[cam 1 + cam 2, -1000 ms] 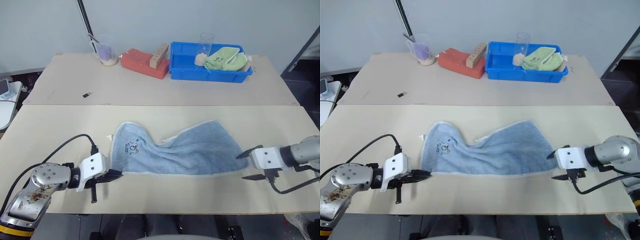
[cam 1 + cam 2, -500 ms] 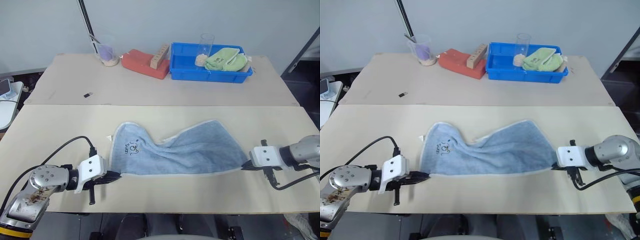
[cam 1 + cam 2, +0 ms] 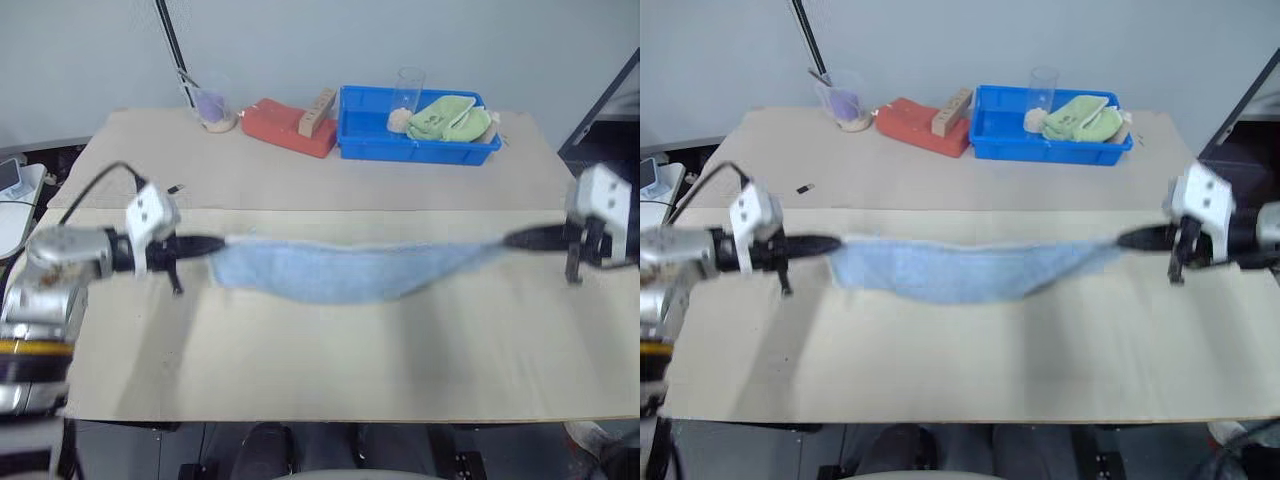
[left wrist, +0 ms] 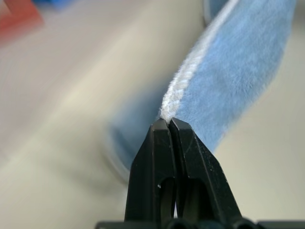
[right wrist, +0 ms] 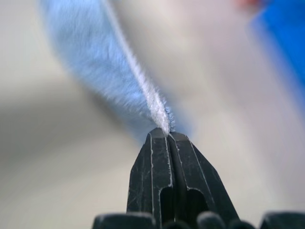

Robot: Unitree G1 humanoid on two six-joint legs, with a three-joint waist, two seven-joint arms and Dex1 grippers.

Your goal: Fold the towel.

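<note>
Since a second ago you've raised both arms, and the towel (image 3: 345, 272) has come up off the counter (image 3: 330, 350). It hangs stretched between them, sagging in the middle. Your left tool (image 3: 218, 241) is clenched on its whitish hem at one end; your right tool (image 3: 506, 240), then open, now pinches the other end.
</note>
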